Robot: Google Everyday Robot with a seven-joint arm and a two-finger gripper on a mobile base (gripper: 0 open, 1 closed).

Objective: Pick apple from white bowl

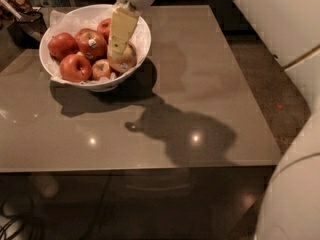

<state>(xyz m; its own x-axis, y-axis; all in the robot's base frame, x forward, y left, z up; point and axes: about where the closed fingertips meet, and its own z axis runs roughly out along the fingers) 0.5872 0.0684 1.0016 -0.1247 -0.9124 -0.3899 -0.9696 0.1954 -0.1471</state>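
The white bowl (145,38) stands at the table's far left, lined with crinkled white paper. It holds several apples. The pale yellow-green apple (126,60) with a small sticker lies at the bowl's right side. My gripper (117,49) reaches down from the top of the view into the bowl. Its pale yellow tip sits at the pale apple's upper left and covers part of it. Deep red apples (75,67) lie to the left, and a small reddish apple (101,69) sits at the front.
The brown glossy table (200,84) stretches to the right and front of the bowl, with the arm's shadow on it. Dark clutter (27,19) sits at the far left edge. White robot body (295,194) fills the lower right corner.
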